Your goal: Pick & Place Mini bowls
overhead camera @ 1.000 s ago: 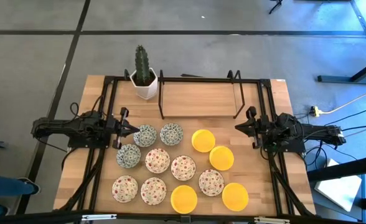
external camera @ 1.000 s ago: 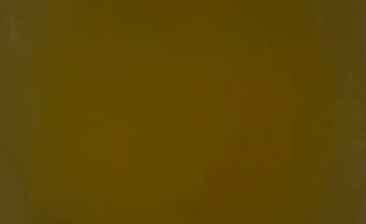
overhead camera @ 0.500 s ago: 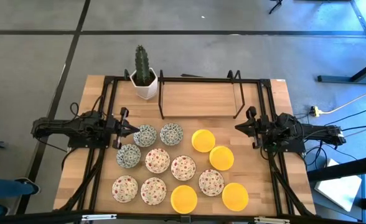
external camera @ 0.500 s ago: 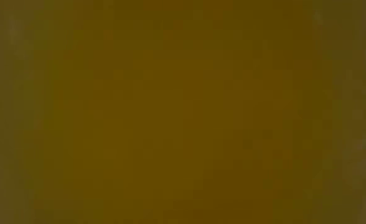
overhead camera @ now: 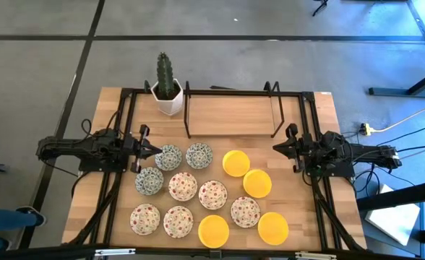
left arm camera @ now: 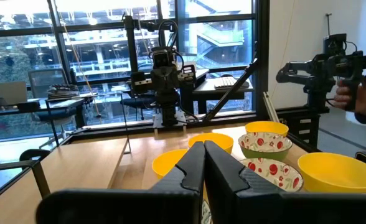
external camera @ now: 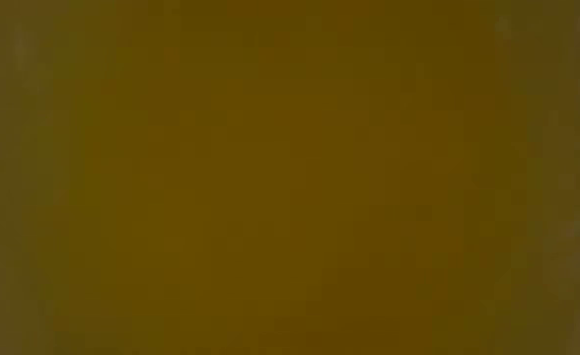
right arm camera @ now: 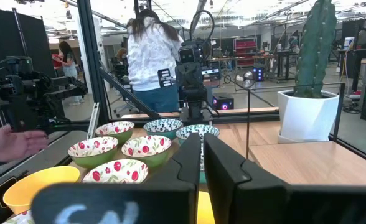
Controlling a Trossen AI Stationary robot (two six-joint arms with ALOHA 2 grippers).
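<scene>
- Nothing has moved since the earlier frames: your arms, the bowls and the pot all sit where they were.
- Your left pincer [overhead camera: 157, 151] rests at the left side of the worktop [overhead camera: 227, 115], its tip just beside the nearest blue-green bowl [overhead camera: 169, 157]. Its fingers are pressed together and hold nothing.
- Your right pincer [overhead camera: 276, 146] rests at the right side, near a yellow bowl [overhead camera: 235, 163] but apart from it. Its fingers are together too, with nothing in them.
- The mini bowls [overhead camera: 212, 194] are clustered on the near half of the worktop: three blue-green at the left, five red-speckled [overhead camera: 183, 186] through the middle and near edge, four yellow at the right.
- The far half, inside the black wire rack [overhead camera: 230, 92], is bare wood and gives you room.
- The cactus pot [overhead camera: 168, 98] stands at the far left corner.
- The frontmost yellow bowls [overhead camera: 272, 227] lie close to the near edge.
- Your low view shows only a blurred brown-yellow surface.
</scene>
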